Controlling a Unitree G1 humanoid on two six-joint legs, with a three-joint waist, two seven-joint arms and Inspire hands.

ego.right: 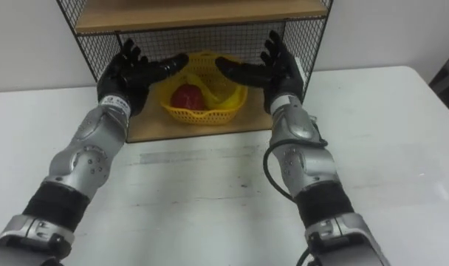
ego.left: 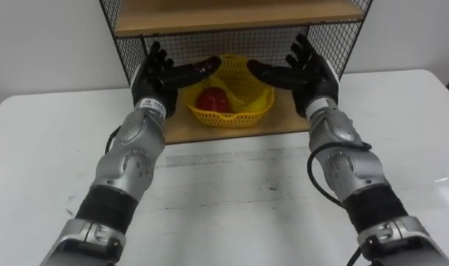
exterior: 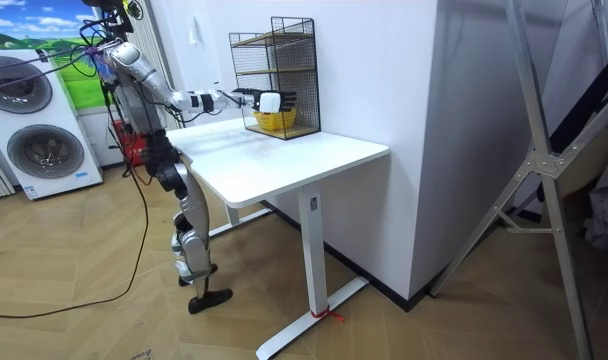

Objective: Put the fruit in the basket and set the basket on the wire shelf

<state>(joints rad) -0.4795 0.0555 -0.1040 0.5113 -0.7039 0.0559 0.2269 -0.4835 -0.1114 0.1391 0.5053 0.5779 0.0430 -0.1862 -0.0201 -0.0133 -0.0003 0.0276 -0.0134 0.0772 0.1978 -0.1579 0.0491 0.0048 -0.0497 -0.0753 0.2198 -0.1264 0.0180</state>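
Observation:
A yellow basket [ego.left: 239, 111] sits on the bottom wooden board of the wire shelf [ego.left: 232, 125], with a red fruit [ego.left: 213, 100] and a yellow fruit [ego.left: 247, 85] inside it. My left hand [ego.left: 159, 74] is held open just left of the basket, palm facing it, thumb over the rim. On the other side my right hand [ego.left: 307, 66] is open too, palm toward the basket, fingers spread and clear of it. In the room view I stand at the white table with both arms stretched toward the wire shelf [exterior: 279, 75] and the basket [exterior: 274, 121].
The white table [ego.left: 224, 199] spreads out in front of the shelf. A wooden upper board [ego.left: 232, 15] spans the shelf above the basket, with wire mesh behind and at the sides. Two washing machines [exterior: 39, 125] stand at the room view's left.

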